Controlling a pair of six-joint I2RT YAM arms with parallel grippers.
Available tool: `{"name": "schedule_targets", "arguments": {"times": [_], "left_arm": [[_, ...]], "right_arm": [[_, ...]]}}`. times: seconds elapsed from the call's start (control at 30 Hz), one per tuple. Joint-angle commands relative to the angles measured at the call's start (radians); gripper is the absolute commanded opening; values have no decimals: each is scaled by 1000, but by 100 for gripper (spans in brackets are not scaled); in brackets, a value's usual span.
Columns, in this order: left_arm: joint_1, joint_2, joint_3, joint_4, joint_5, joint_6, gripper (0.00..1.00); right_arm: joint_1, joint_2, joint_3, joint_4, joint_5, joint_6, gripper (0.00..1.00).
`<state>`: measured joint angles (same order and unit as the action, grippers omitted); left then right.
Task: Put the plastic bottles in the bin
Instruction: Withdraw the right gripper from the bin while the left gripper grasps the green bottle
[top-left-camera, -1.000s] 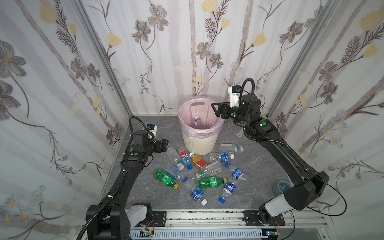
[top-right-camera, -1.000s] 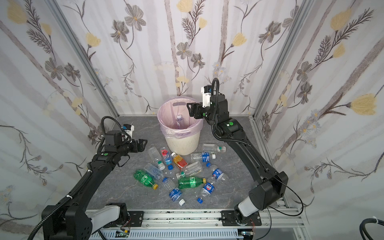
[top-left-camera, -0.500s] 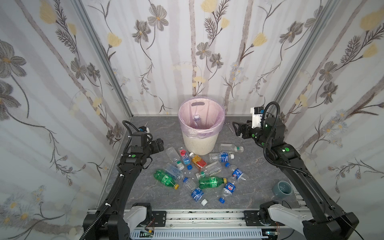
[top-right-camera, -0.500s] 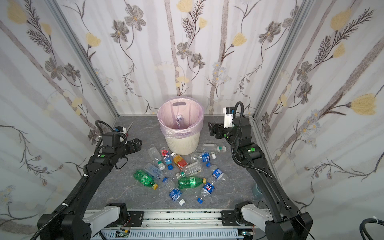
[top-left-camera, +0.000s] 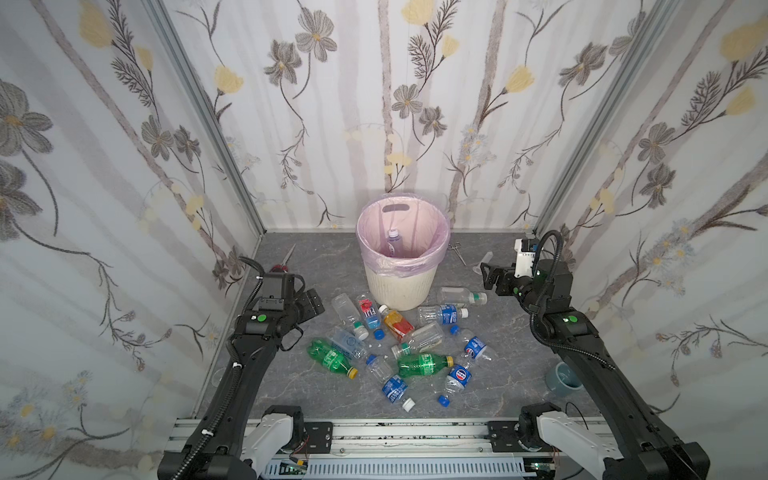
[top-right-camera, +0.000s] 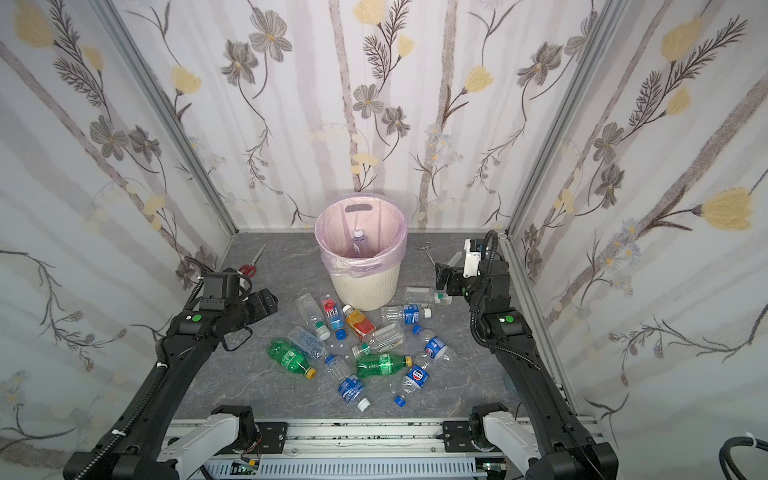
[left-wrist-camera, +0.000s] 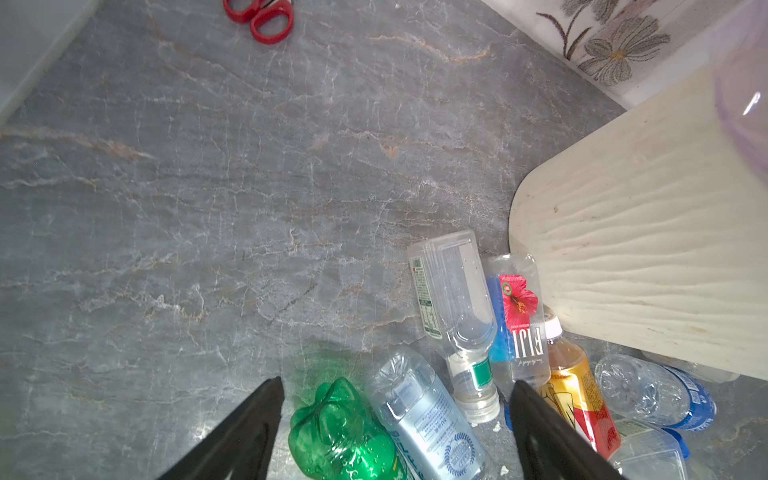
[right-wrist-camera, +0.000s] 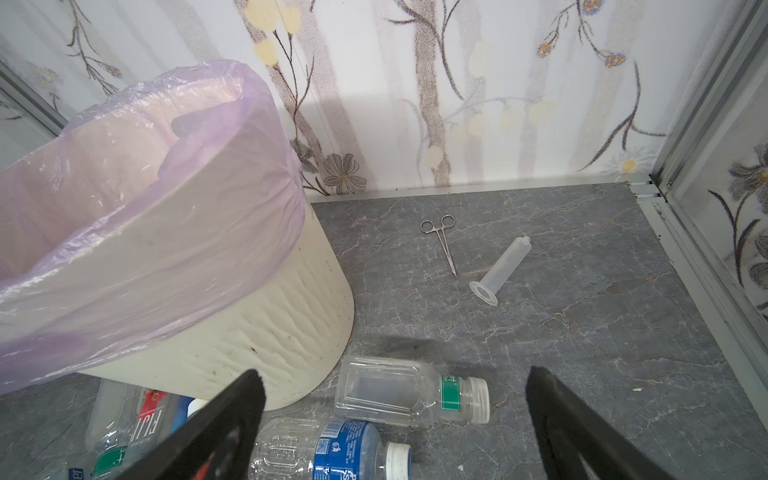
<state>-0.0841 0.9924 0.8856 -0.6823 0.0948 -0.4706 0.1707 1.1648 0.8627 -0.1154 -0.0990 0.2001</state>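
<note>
The cream ribbed bin (top-left-camera: 399, 286) with its pink liner stands at the back middle, and one bottle (top-left-camera: 394, 243) is upright inside it. Several plastic bottles (top-left-camera: 419, 363) lie scattered on the floor in front of it. My left gripper (top-left-camera: 313, 305) hangs open left of the pile. In the left wrist view its jaws (left-wrist-camera: 397, 382) stand wide over a green bottle (left-wrist-camera: 340, 428) and a clear bottle (left-wrist-camera: 424, 415). My right gripper (top-left-camera: 488, 276) is open to the right of the bin, with nothing in it. Below its jaws (right-wrist-camera: 395, 372) lies a clear square bottle (right-wrist-camera: 399, 390).
Red scissors (top-left-camera: 282, 259) lie at the back left. Metal forceps (right-wrist-camera: 444, 241) and a clear tube (right-wrist-camera: 503, 266) lie right of the bin. A blue-grey cup (top-left-camera: 561, 376) stands at the right wall near the front. Flowered walls close in three sides.
My right gripper has drawn back from over the bin's rim to the right and come down low, opening wider. The left gripper has shifted slightly.
</note>
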Motion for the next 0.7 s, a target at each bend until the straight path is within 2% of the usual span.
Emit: {"name": "schedule_targets", "arguments": {"times": [0.0,0.13,0.27,0.43,0.67], "left_arm": [[-12,-39,-35,-59,52,-114,86],[-23,-83,-50,-144,10,-134,87],[-60,-108,-103,-157,82,-217,84],[-209,-130,-171,-156,-1,-368,83],[-259,-143,-228,-141,-60,-506,83]], "right_arm": [[-3,3,-16,66,-15,-21,99],[-7,-12,-43,76,-19,-22,99],[-7,-20,-48,92,-37,-15,99],[-9,-32,-54,102,-50,-7,99],[-10,-53,-67,112,-53,-2,100]]}}
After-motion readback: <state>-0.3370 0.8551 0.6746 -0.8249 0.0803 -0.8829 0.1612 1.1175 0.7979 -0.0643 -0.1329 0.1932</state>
